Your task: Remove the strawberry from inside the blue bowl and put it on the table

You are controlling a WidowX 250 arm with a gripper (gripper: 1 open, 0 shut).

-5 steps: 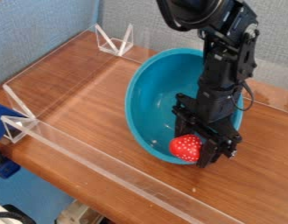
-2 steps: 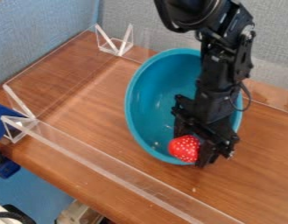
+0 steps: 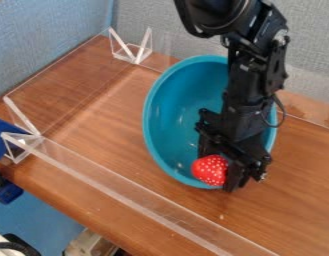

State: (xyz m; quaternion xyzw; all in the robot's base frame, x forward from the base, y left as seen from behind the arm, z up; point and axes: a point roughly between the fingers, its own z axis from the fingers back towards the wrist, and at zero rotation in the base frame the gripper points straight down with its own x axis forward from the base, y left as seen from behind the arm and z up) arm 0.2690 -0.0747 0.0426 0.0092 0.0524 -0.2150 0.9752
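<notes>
One strawberry [image 3: 210,169], one bowl [image 3: 184,108], two brackets [image 3: 129,46].

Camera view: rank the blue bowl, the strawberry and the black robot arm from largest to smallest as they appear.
1. Blue bowl and black robot arm: too alike to rank, since the arm partly hides the bowl.
2. Strawberry: clearly smallest.

Red strawberry [image 3: 210,170] inside the blue bowl [image 3: 176,112], black robot hand [image 3: 220,155] against it, reddish-brown table [image 3: 107,115] beneath
</notes>
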